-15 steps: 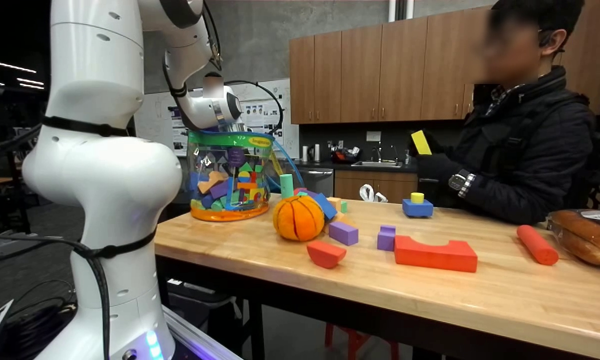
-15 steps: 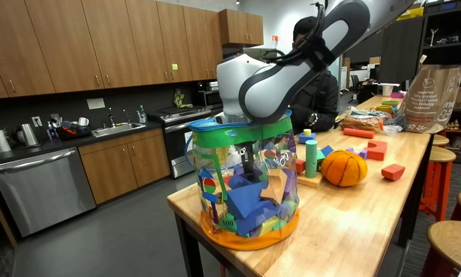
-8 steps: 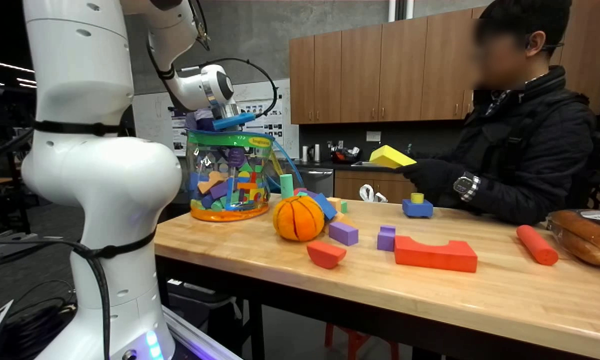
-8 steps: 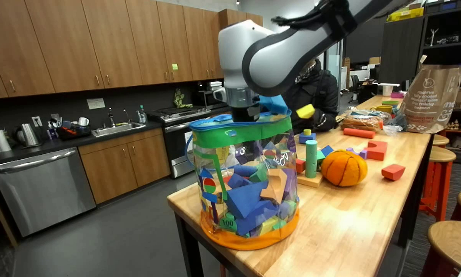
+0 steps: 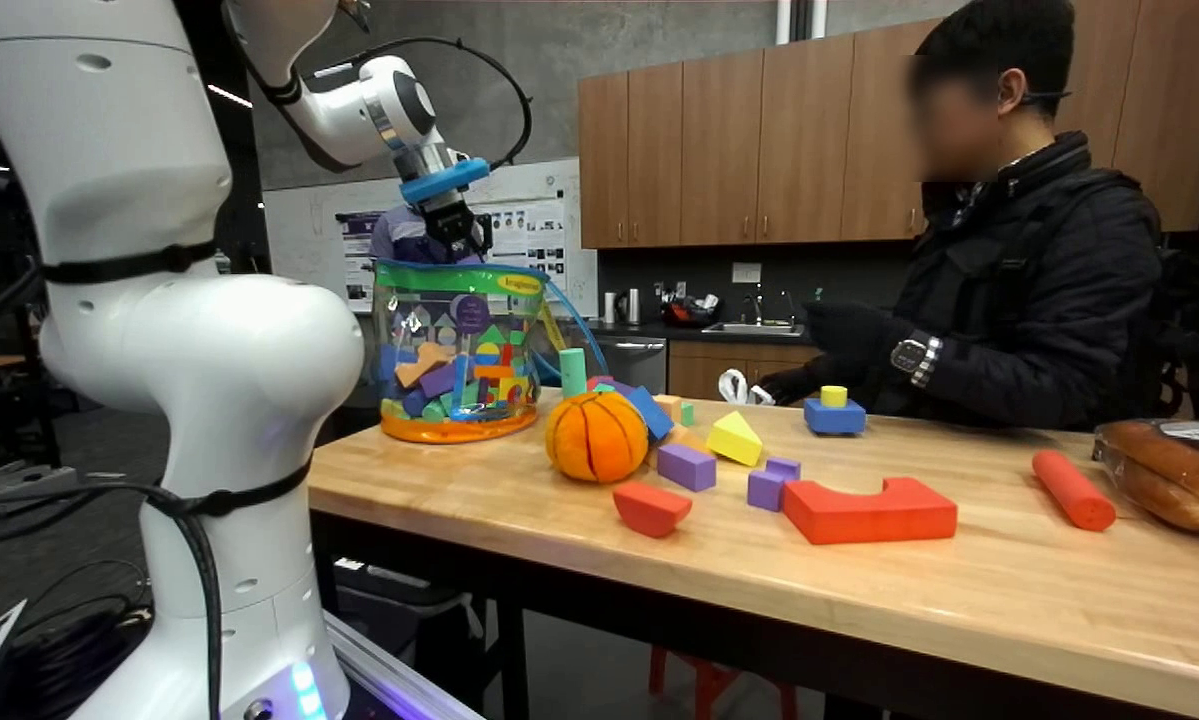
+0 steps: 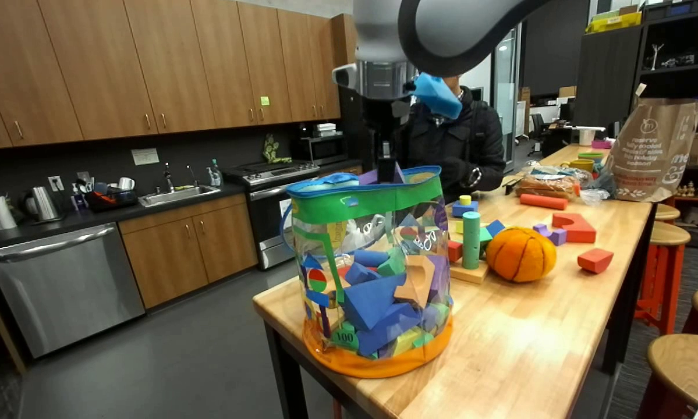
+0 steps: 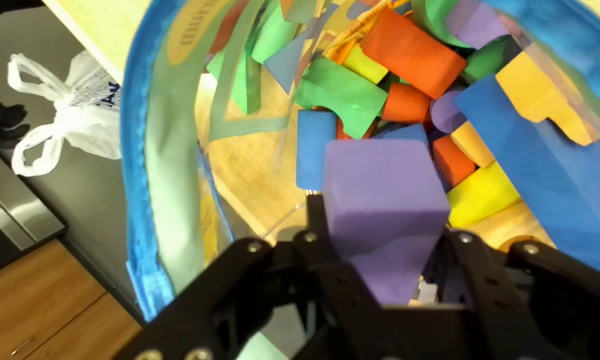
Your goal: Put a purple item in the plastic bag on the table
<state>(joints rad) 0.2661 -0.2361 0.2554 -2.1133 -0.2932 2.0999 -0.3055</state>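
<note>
My gripper [image 7: 380, 220] is shut on a purple block [image 7: 385, 175], which hides most of its fingertips in the wrist view. The gripper shows in both exterior views [image 5: 471, 240] [image 6: 386, 166], just over the mouth of the plastic bag [image 6: 354, 203]. The block [image 6: 369, 177] is at rim level, its lower part behind the green band. The clear bag [image 5: 459, 277] stands upright and open on the table [image 6: 500, 349], with many-coloured blocks inside. Its blue rim [image 7: 139, 150] surrounds the held block in the wrist view. More purple blocks [image 5: 686, 466] [image 5: 771, 485] lie on the table.
An orange ball [image 5: 596, 437] and a green cylinder [image 6: 471, 240] stand beside the bag. A yellow wedge [image 5: 734, 438], a red arch [image 5: 869, 512] and a red cylinder [image 5: 1072, 490] lie farther along. A person [image 5: 1019, 280] stands at the table.
My gripper has risen from deep inside the bag to its rim, bringing the purple block up. The person has set the yellow wedge on the table. The red arch and purple piece beside it have shifted.
</note>
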